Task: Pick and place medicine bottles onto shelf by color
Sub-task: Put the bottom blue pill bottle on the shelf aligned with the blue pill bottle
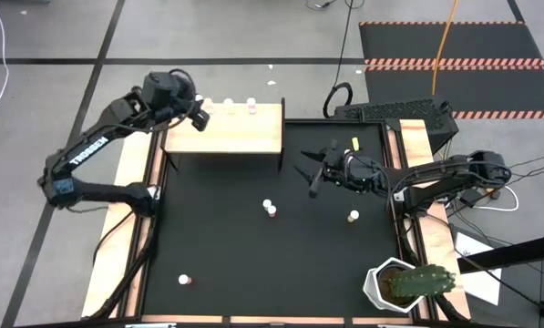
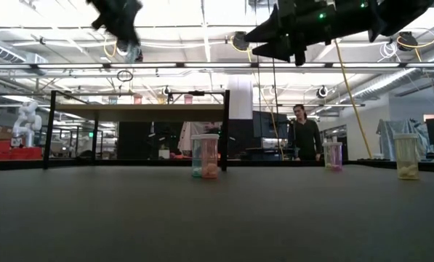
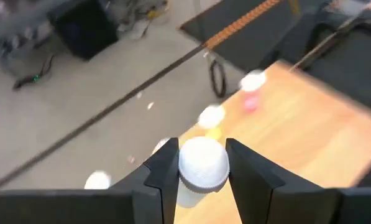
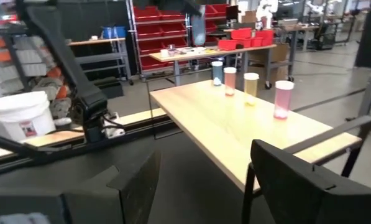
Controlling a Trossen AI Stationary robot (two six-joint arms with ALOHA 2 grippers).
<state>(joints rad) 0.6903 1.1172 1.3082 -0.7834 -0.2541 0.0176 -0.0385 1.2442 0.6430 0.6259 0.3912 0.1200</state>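
Note:
The pale-wood shelf (image 1: pixel 235 137) stands at the mat's far left, with several medicine bottles (image 4: pixel 251 87) upright along its far edge: blue, pink and yellow bodies under white caps. My left gripper (image 1: pixel 199 114) hangs over the shelf's far left corner, shut on a white-capped bottle (image 3: pixel 202 165) whose body colour does not show. My right gripper (image 1: pixel 310 175) hovers open and level over the mat's middle right and points toward the shelf (image 4: pixel 235 130). More bottles stand on the black mat: two together (image 1: pixel 270 209), one to the right (image 1: pixel 354 216) and one near the front left (image 1: pixel 185 280). My left gripper pinches the bottle between its two fingers (image 3: pixel 163 177) at the white cap (image 3: pixel 204 155), one finger on each side. The fingers slant down from the table's left. The bottle stands upright in the hold, clear above the shelf top (image 3: pixel 309 137).
A white pot with a green cactus (image 1: pixel 408 284) sits at the mat's near right corner. A large black box lies beyond the far right edge. In the low view a person (image 2: pixel 304 135) stands in the room behind.

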